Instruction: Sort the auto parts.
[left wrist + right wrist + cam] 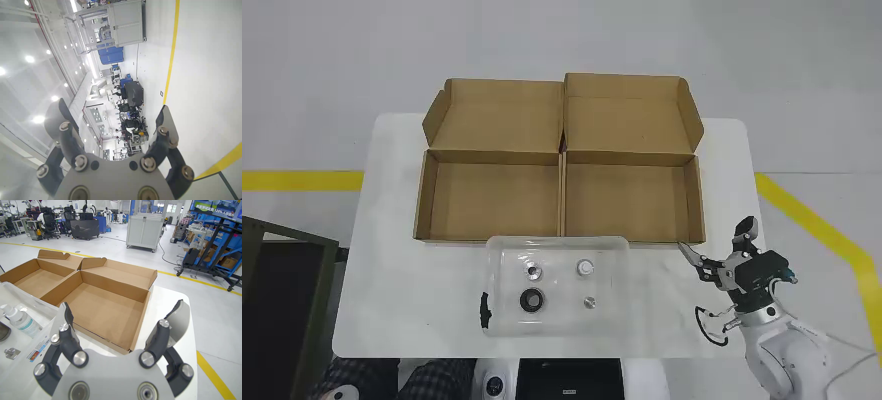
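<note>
Sitting in a clear plastic tray point(562, 322) at the near middle of the white surface point(382, 200) are four small auto parts, each apart from the others. A white-capped bottle point(19, 319) with a clear body and a pale label stands in the far right part of the tray. A silvery round piece point(533, 271) with a dark centre lies in the far left part. A thick black ring point(533, 300) with a grey inner hole lies in the near left part. A small silvery stud point(589, 301) on a flat metal base rests in the near right part. A black clip point(483, 308) sits on the tray's left edge, towards the near corner.

Just beyond the tray, two open brown cardboard boxes stand side by side with their walls touching, the left box point(492, 200) and the right box point(627, 200). Both have their lids folded back towards the far side, and the tray's far edge meets their near walls.

At the near right of the surface, well right of the tray and near the right box's near right corner, is the right hand point(715, 243). Its two dark-padded fingers are spread wide apart and point towards the boxes.

Aimed out at the workshop floor with its yellow line, the left hand point(112, 103) also has its fingers spread wide; where it is relative to the surface cannot be told
</note>
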You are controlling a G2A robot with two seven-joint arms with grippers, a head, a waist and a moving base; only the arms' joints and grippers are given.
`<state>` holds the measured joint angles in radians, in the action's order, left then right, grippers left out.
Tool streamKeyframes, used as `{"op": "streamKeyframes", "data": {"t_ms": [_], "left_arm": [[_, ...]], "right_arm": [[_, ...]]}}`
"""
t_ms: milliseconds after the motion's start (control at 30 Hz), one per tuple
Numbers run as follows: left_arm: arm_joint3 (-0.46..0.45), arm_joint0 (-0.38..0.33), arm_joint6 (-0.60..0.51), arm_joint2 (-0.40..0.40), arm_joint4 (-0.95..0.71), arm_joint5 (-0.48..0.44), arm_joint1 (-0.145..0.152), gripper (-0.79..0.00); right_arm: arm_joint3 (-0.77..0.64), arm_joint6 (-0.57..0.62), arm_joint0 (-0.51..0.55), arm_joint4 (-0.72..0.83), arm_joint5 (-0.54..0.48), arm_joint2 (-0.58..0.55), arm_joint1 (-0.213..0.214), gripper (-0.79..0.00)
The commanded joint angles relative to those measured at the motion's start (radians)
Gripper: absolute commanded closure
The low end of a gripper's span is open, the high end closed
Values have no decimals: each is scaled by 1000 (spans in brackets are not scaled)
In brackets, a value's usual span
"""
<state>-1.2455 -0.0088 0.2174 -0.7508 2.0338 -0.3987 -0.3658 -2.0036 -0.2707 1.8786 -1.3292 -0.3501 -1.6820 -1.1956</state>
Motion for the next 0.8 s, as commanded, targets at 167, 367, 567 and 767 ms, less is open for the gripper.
{"op": "streamKeyframes", "data": {"t_ms": [167, 367, 567, 767], "left_arm": [[0, 0, 0, 0, 0, 0, 0, -785], [0, 0, 0, 0, 0, 0, 0, -785], [0, 0, 0, 0, 0, 0, 0, -785], [0, 0, 0, 0, 0, 0, 0, -785]], "right_arm": [[0, 3, -1, -1, 1, 0, 0, -785], [-42, 122, -24, -78, -43, 27, 6, -785], [-85, 286, -73, -78, -205, 89, 15, -785], [-123, 409, -130, -84, -310, 170, 21, -785]]}}
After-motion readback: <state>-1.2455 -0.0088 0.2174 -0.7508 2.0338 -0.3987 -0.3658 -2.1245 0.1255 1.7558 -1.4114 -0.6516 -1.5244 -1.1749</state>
